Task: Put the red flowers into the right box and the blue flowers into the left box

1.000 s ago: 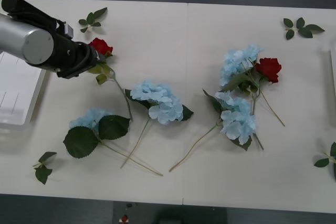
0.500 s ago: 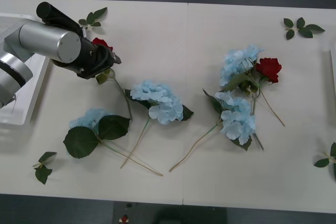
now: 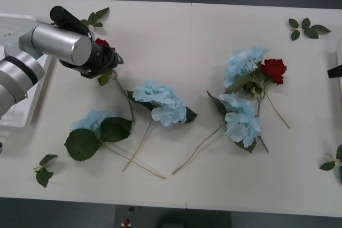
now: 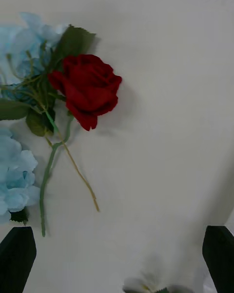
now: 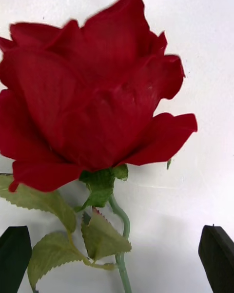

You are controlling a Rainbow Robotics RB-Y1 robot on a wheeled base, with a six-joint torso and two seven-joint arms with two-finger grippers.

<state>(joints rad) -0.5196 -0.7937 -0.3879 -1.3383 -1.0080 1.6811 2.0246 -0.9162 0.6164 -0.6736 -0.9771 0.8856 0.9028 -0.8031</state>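
One red rose (image 3: 101,42) lies at the table's upper left, its stem running down toward the blue flowers. My left gripper (image 3: 110,60) hovers right over it, open; in the left wrist view the rose head (image 5: 92,93) looms close and its stem passes between the black fingers (image 5: 14,254). A second red rose (image 3: 273,69) lies on the right against a blue cluster (image 3: 243,62). My right gripper (image 3: 335,71) pokes in at the right edge, open, with that rose (image 4: 87,90) ahead of it. More blue flowers lie at centre (image 3: 160,102), lower left (image 3: 92,121) and right (image 3: 240,121). The left box (image 3: 29,105) sits under the left arm.
Loose green leaf sprigs lie at the upper left (image 3: 93,18), upper right (image 3: 305,28), lower left (image 3: 44,169) and right edge (image 3: 334,161). Long thin stems (image 3: 141,148) cross the table's middle front.
The left arm has swung in over the upper-left rose and now covers much of it. The right gripper's tip has come into view at the right edge.
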